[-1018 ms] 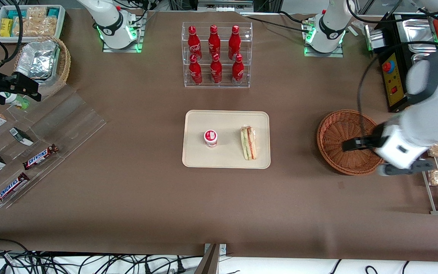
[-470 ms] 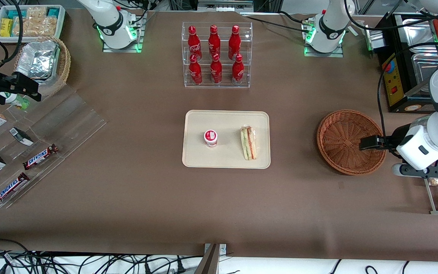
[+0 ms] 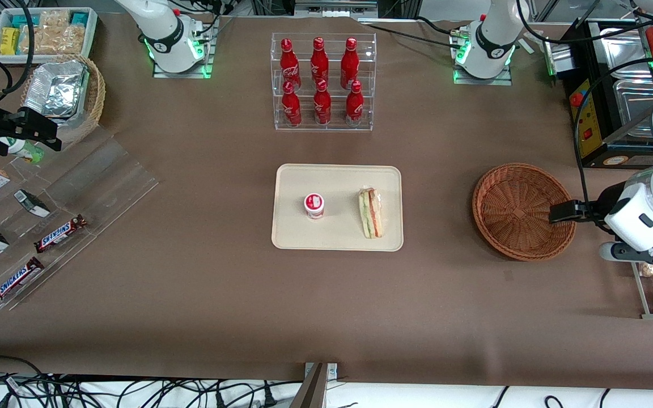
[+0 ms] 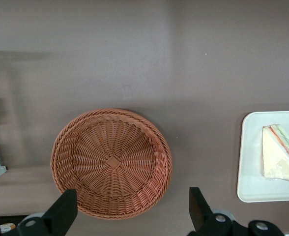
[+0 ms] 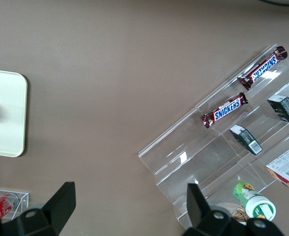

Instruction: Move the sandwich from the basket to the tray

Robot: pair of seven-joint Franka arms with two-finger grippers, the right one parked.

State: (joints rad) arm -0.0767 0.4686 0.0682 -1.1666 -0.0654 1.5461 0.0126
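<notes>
Gripper open above basket rim, brown-covered table.

We see the wrapped triangular sandwich standing on edge on the cream tray, toward the working arm's end. The reddish-brown wicker basket sits empty; our open gripper hovers above its rim.
</notes>
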